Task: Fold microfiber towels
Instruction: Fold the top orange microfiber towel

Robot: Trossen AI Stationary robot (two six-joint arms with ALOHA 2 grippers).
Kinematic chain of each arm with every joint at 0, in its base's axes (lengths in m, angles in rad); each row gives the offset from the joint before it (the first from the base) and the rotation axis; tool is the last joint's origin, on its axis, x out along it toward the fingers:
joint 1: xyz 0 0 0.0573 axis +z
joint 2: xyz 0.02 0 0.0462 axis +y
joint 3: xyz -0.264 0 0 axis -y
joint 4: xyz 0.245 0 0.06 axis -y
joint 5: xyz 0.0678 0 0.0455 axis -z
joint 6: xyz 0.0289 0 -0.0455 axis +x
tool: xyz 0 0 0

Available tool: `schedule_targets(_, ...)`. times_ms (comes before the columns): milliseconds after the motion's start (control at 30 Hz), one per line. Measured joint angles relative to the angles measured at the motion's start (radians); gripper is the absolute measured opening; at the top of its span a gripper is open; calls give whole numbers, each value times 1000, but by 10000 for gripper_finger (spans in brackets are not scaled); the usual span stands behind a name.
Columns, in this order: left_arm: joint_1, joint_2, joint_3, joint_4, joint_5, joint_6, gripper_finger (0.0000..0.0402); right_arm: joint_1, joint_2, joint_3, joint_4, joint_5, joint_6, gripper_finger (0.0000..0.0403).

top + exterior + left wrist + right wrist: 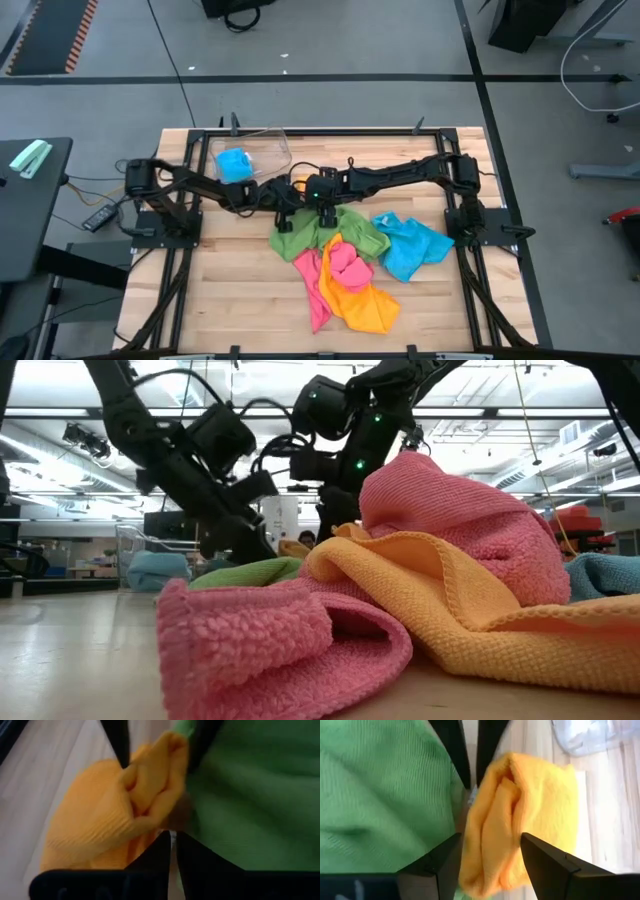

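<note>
While the right pincer (490, 850) stands spread around a bunched yellow towel (520, 815), the left pincer (173, 845) opposite is shut beside it; soft, limp, so we should grip a hem.

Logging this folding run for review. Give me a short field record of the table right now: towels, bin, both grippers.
folded towel: small orange-yellow towel bunched between both grippers
left gripper: shut, at the folded towel's edge
right gripper: open, fingers either side of the folded towel
loose pile: green towel, pink towel, orange towel, blue towel
clear bin: holds a folded blue towel
</note>
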State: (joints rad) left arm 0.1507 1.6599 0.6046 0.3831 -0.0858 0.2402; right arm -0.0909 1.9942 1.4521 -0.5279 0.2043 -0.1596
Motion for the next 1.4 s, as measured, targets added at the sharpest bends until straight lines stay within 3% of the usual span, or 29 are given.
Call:
schedule_targets(267,-38,-150,0,-147,2,18,29,1,-13,0,3,3,0,209)
schedule_targets(600,31,-155,0,-57,-38,15,14,-53,-128,-5,74,-41,-9,209)
schedule_targets(733,30,-155,1,-55,-38,11,17,-104,-117,-115,334,-156,-11,209)
schedule_targets(1000,26,-155,1,-119,-37,6,18,-178,-105,-423,964,-290,83,209)
schedule_targets(1400,25,-154,0,-155,-36,-19,26,-204,9,-414,1076,-368,114,209)
